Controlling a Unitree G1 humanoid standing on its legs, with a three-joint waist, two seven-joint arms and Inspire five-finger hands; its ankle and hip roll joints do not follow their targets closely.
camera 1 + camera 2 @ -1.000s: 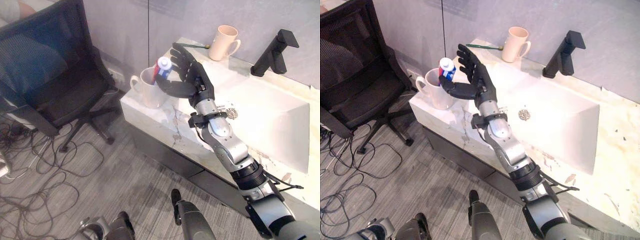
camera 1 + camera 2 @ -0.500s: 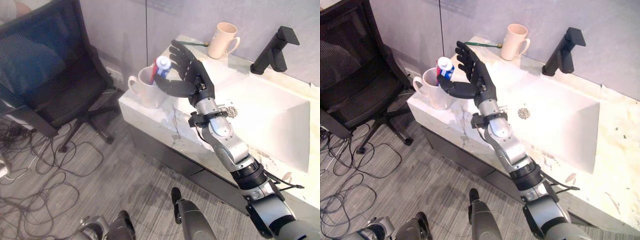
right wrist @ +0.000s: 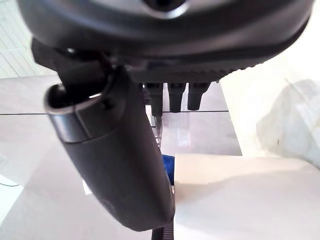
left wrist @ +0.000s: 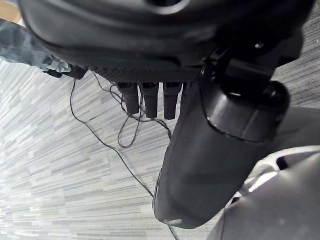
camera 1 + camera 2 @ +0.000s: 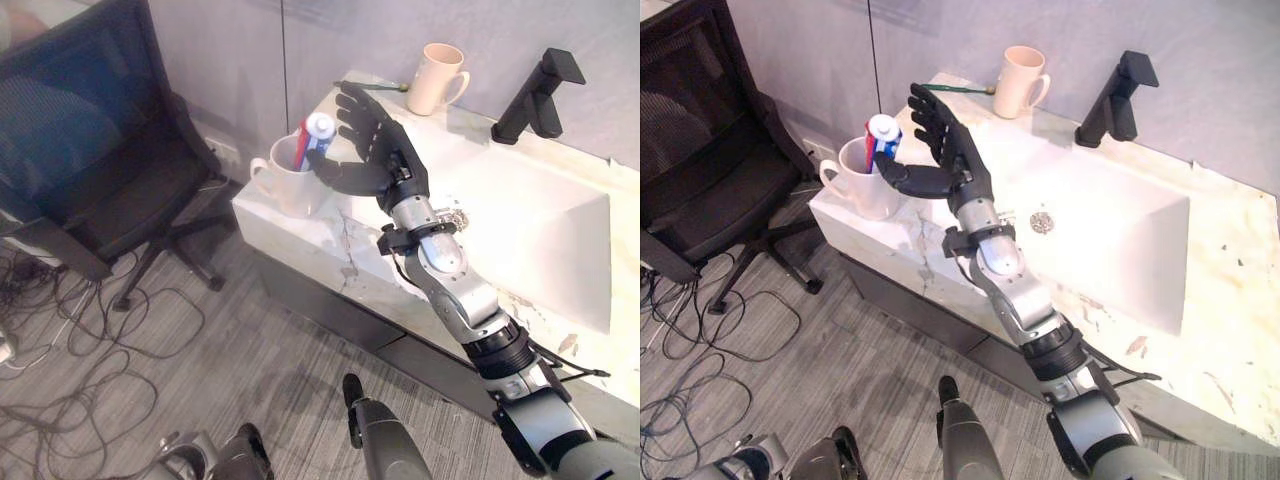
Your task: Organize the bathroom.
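The counter looks like polished pale marble with grey veins, smooth and faintly glossy. The white mug just beyond the right hand's thumb appears glazed ceramic, as does the cream mug past the fingertips. The hand is matt black plastic; the tube beside its thumb looks like glossy plastic. The tap is matt black metal. The chair has dark mesh cloth; the floor is grey, striped carpet.

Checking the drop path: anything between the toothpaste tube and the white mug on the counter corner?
Nothing visible. The toothpaste tube already stands inside the white mug, cap up. The right hand is right beside it, fingers straight, thumb by the tube.
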